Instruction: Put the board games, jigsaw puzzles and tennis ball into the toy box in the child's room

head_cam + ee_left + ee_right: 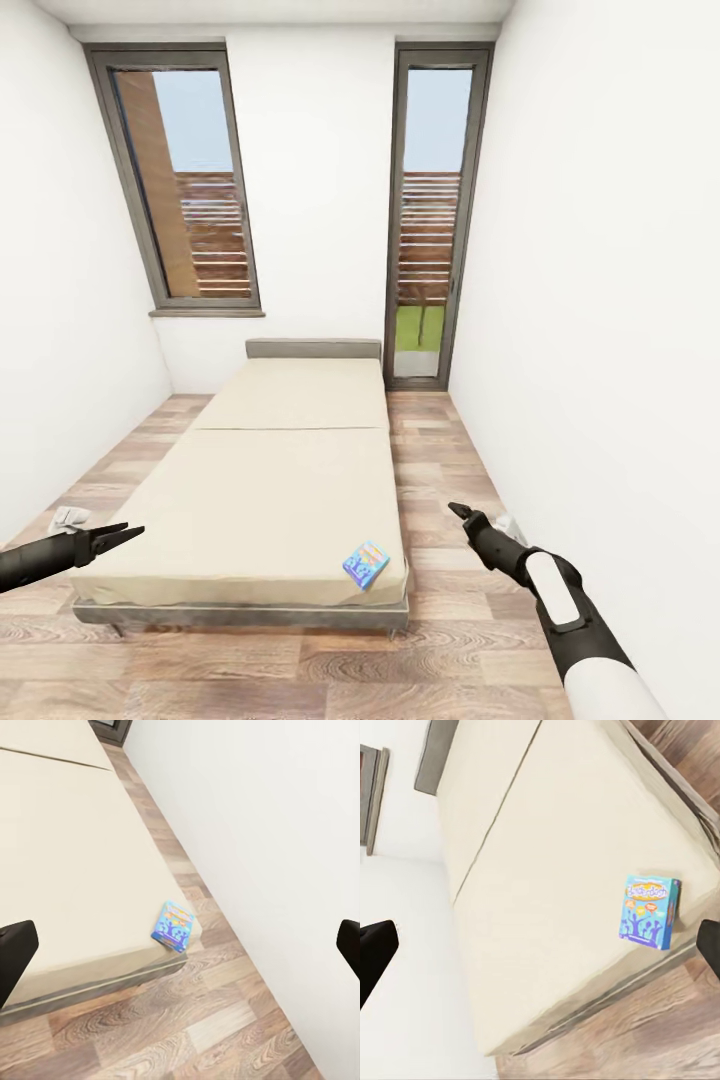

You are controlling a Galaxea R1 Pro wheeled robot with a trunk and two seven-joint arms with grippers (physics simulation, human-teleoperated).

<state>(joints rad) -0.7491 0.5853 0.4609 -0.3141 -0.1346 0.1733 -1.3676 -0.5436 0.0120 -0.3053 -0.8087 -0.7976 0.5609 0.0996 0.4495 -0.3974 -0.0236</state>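
Note:
A small blue board game [365,563] lies flat on the near right corner of the bed [270,480], a low beige mattress on a thin grey frame. The same box appears in the left wrist view [174,925] and the right wrist view [649,911], close to the mattress edge. My left gripper [128,532] hovers open over the bed's near left corner. On the other side, my right gripper [458,512] is open above the floor, right of the bed. Both are empty, and their dark fingers [15,954] [375,952] sit far apart. The table, toy box, jigsaw puzzles and tennis ball are out of view.
The bed fills most of a narrow white-walled room. A strip of wooden floor [440,470] runs between it and the right wall. A window [190,190] and a tall glass door [432,220] are at the far end.

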